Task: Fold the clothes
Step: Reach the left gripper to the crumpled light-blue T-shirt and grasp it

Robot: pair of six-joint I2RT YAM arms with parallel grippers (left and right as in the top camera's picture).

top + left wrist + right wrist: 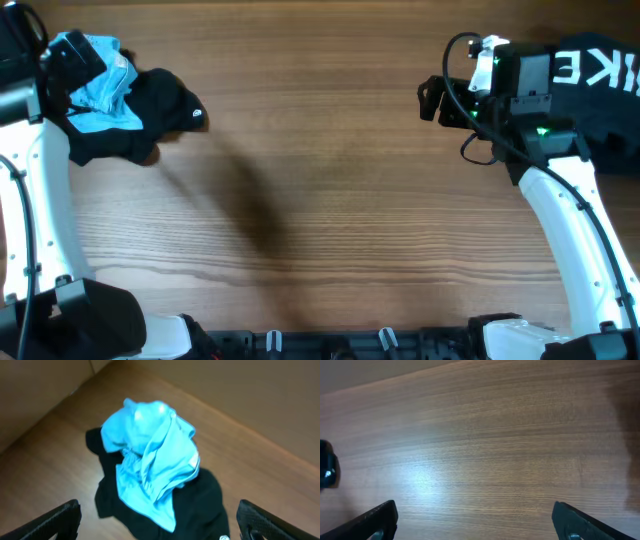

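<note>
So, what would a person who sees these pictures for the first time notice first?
First the crumpled light blue shirt, lying on a rumpled black garment at the far left corner of the wooden table, with the open left gripper above it. Then the black cloth with large white letters at the far right edge, partly hidden by the right arm.

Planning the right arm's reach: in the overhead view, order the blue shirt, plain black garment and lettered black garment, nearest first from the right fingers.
1. Lettered black garment, far right edge.
2. Plain black garment, left side.
3. Blue shirt, far left, atop it.
</note>
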